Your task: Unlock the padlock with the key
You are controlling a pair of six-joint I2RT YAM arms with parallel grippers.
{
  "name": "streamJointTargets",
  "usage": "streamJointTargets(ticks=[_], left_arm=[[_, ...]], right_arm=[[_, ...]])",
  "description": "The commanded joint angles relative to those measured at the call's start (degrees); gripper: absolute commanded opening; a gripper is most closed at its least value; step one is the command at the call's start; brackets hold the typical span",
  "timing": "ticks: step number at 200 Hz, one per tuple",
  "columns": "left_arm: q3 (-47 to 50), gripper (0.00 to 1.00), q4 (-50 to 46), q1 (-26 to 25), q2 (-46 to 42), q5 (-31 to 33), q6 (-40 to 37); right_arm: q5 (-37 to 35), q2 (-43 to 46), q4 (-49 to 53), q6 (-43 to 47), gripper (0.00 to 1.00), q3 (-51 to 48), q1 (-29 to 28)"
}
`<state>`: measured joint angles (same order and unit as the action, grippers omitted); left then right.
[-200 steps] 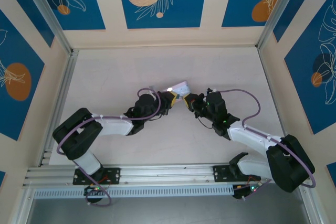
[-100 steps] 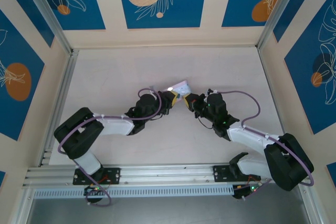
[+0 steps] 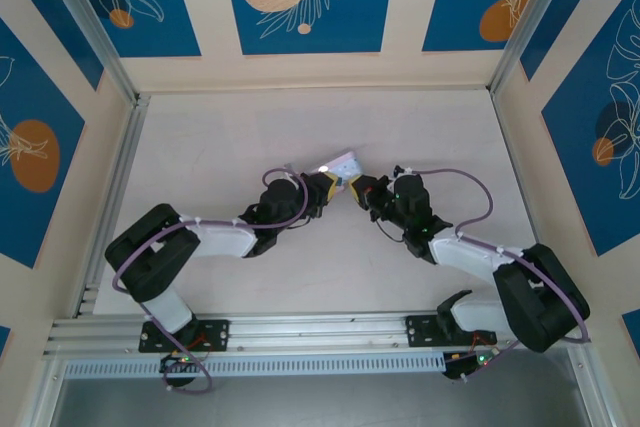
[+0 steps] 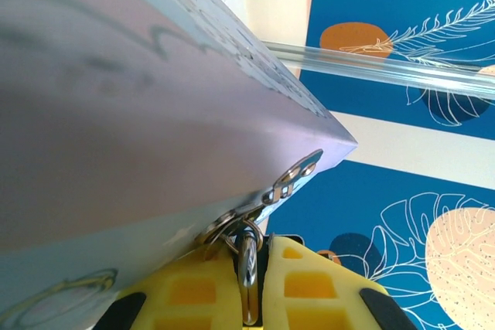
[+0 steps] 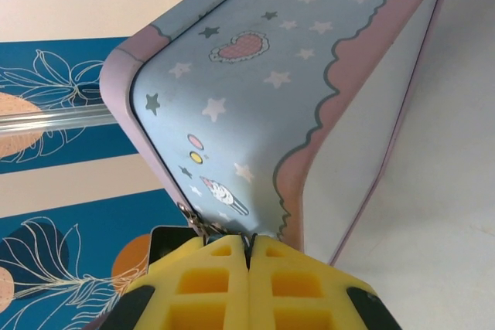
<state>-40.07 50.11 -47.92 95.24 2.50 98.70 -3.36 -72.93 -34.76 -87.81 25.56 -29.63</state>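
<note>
Held in the air mid-way over pale table (image 3: pixel 250 127): pale blue rectangular tin w/ pink scalloped trim, stars and a heart (image 3: pixel 346 161). Meeting at tin's near corner: L gripper (image 3: pixel 335 185) on tin's left side, R gripper (image 3: pixel 362 189) on tin's right side, tips almost touching each other.

L wrist view: pinching a thin silvery metal loop (image 4: pixel 247 276) between yellow pads (image 4: pixel 193 291), jaws nearly closed, only the loop's thickness keeping them apart. Loop linking up into small metal rings (image 4: pixel 228 229) hanging at tin's lower corner, just below a silvery hasp (image 4: pixel 298 174) sticking out from tin's edge. Cannot tell whether loop belongs to padlock or key; too close, partly hidden by pads.

R wrist view: pressing yellow pads (image 5: pixel 209 276) fully together right under tin's corner, tips touching tin's edge. Cannot tell whether anything is caught in the seam. Showing beside pads, at tin's corner: tiny metal bit (image 5: pixel 193 223) and a small dark shape (image 5: pixel 166 239), too little visible to ID.
</note>
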Motion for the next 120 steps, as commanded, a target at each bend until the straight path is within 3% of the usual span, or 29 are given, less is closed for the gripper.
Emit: streamJointTargets(ticks=[1, 71, 120], left_arm=[[-3.4, 0.00, 7.4, -2.5, 0.0, -3.0, 0.4], [-3.4, 0.00, 7.6, -2.5, 0.3, -2.8, 0.5], [-4.6, 0.00, 8.1, -3.0, 2.0, -3.2, 0.8]], right_arm=[[4.6, -3.3, -2.5, 1.4, 0.00, 1.8, -0.6], [6.7, -5.1, -4.2, 1.0, 0.00, 2.3, -0.9], [7.3, -7.1, -3.7, 1.9, 0.00, 6.1, -4.8]])
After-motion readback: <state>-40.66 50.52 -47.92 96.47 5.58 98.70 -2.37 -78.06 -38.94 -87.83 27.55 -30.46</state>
